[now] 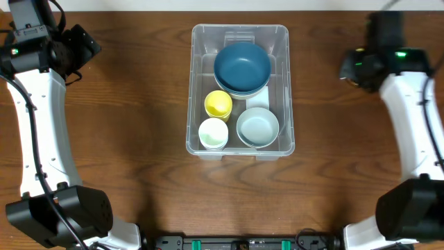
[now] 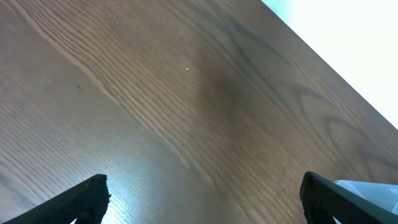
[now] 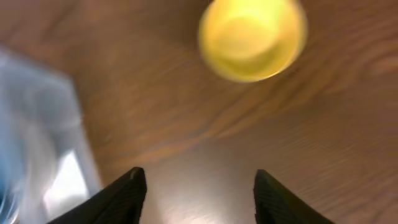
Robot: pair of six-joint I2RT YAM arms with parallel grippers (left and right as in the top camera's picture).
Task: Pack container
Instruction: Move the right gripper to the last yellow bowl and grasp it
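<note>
The container (image 1: 240,28) sits mid-table (image 1: 125,139), between the two arms. At its near end a white cup (image 1: 213,133) stands on the left and a pale bowl (image 1: 257,127) on the right. Just beyond the white cup is a yellow cup (image 1: 218,104), and a dark blue bowl (image 1: 241,67) fills the far end. So we judge four pieces already packed. In the overhead view we see nothing loose on the wood. The blurred right wrist view, however, shows a round yellow vessel (image 3: 252,38) on the bare table, with the container's corner at the left of that view. We take it for one piece left to pack, probably hidden under the right arm from above, though we cannot tell whether it is a cup or a bowl. Both arms rise from bases at the near edge and reach to the far corners, well apart from the container. The left gripper (image 2: 205,196) hangs over bare wood, its jaws spread wide with nothing between them. The right gripper (image 3: 199,183) points down near the yellow vessel, jaws apart and holding nothing.
</note>
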